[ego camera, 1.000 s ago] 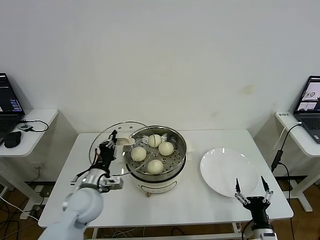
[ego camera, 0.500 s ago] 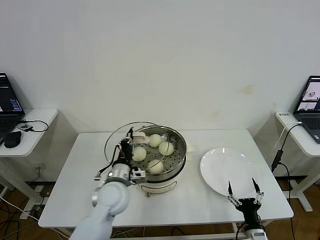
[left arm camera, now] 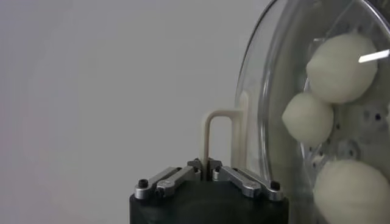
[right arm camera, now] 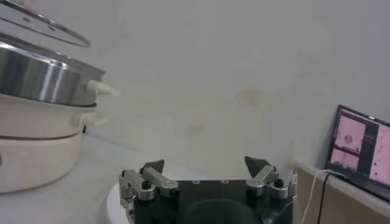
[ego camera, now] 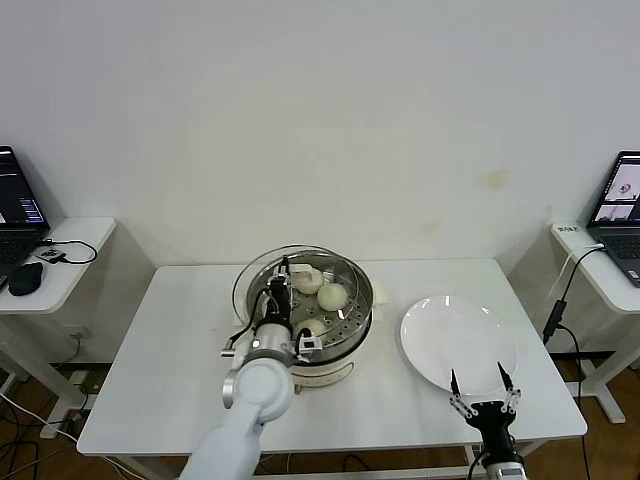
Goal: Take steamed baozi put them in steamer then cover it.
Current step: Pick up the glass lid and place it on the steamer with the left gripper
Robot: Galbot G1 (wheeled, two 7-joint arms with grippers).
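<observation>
Two grippers are in view, and the nearest, the right gripper [ego camera: 481, 384], sits low at the table's front edge just below the white plate [ego camera: 440, 335] with its fingers spread wide and holding nothing; over the last second it has drifted leftward and downward along that edge, seemingly pulling out of the way. Farther in, the left gripper [ego camera: 284, 272] has its fingers pinched tight on the cream handle of the cover [left arm camera: 256, 131], and the wrist view shows the handle's loop clamped between the closed tips. A second ago the glass lid hung over the table to the left of the pot; half a second ago it overlapped the pot's left rim; now it is held above the steamer [ego camera: 350, 310], covering most of its opening but a little off-centre to the left and apparently tilted, not yet seated. Beyond and beneath the glass, the steamed baozi [ego camera: 332, 296] lie on the perforated tray, all inside the pot as before. Loading looks finished, so what is probably left is to centre the lid, lower it onto the rim and release the handle.
</observation>
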